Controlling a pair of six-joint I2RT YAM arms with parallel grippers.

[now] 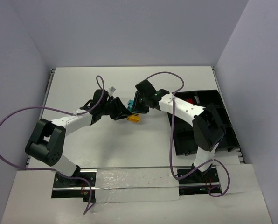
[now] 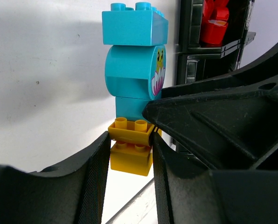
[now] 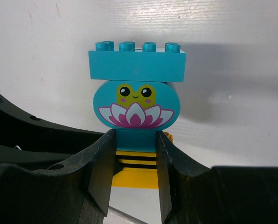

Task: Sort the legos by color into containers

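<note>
A joined stack of legos (image 1: 130,111) is held between both grippers over the table's middle. Its cyan part is a four-stud brick (image 3: 136,63), a round frog-and-lotus piece (image 3: 136,107) and a small base brick (image 3: 136,141). Two yellow-orange bricks (image 2: 130,158) hang from that end. My left gripper (image 2: 129,144) is shut on the upper yellow brick (image 2: 129,133). My right gripper (image 3: 135,154) is shut on the cyan base brick, just above a black-striped yellow brick (image 3: 136,161). Red legos (image 2: 213,23) lie in the black tray (image 1: 223,135).
The black tray of bins stands at the right of the table, its near wall showing in the left wrist view (image 2: 190,46). Purple cables loop over both arms. Grey walls close off the left, back and right of the table.
</note>
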